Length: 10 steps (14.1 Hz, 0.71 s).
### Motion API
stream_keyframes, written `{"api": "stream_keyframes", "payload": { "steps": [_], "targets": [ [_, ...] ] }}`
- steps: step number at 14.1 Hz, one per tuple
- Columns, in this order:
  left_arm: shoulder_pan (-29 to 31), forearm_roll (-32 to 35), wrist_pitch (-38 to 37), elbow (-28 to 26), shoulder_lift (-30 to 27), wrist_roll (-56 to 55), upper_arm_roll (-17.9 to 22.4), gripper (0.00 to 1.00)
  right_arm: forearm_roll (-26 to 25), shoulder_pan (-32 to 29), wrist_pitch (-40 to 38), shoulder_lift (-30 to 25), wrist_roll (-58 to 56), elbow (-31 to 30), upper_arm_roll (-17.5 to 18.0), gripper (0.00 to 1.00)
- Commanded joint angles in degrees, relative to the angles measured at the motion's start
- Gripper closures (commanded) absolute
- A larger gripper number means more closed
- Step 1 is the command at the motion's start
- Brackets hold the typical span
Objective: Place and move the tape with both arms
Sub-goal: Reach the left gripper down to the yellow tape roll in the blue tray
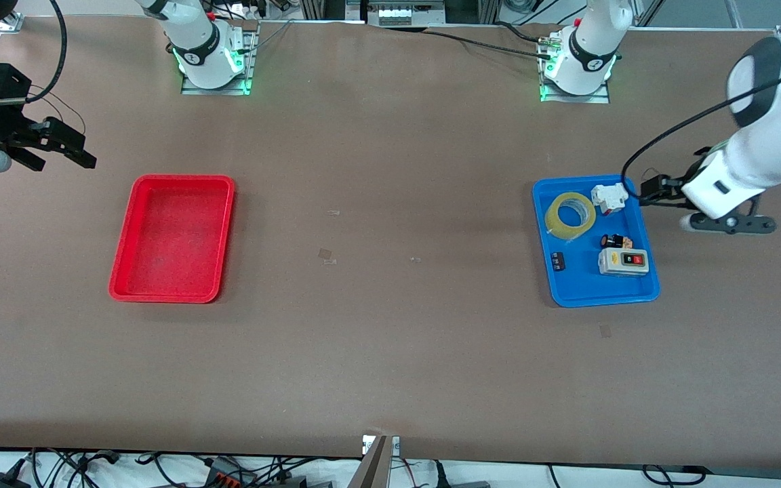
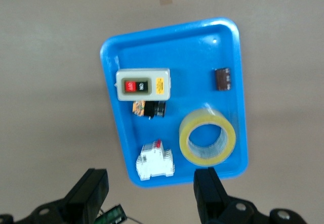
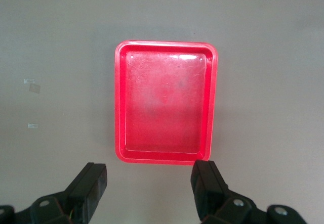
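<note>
The tape (image 1: 570,215), a yellowish translucent ring, lies flat in the blue tray (image 1: 587,288) at its corner farthest from the front camera. It also shows in the left wrist view (image 2: 207,136). My left gripper (image 1: 649,191) is open and empty. It hangs over the table just outside the tray's edge toward the left arm's end; in the left wrist view (image 2: 152,196) the tray (image 2: 192,52) lies just ahead of the fingers. My right gripper (image 1: 59,161) is open and empty over the table at the right arm's end, apart from the red tray (image 1: 171,237); it also shows in the right wrist view (image 3: 149,193).
The blue tray also holds a white-grey switch box (image 1: 624,261), a white module (image 1: 609,197) next to the tape, a small black and orange part (image 1: 615,240) and a small dark part (image 1: 558,261). The red tray (image 3: 164,102) is empty. Brown table lies between the trays.
</note>
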Motion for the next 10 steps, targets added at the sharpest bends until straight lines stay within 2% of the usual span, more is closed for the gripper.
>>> {"api": "stream_keyframes", "payload": {
  "steps": [1,3,10],
  "targets": [
    [0.15,0.75,10.89,-10.93,-1.39,0.35,-1.44,0.00,-0.79,0.26,0.40,-0.93,-0.42,-0.69,-0.15,0.00],
    [0.24,0.75,16.54,-15.60,-0.60,0.09,-1.62,0.00,-1.50,0.35,0.13,-1.02,-0.42,-0.78,-0.06,0.00],
    [0.15,-1.45,23.67,-15.88,9.85,-0.26,-1.97,0.00,-1.76,0.35,0.04,-0.93,-0.42,-0.69,-0.06,0.00]
  ]
}}
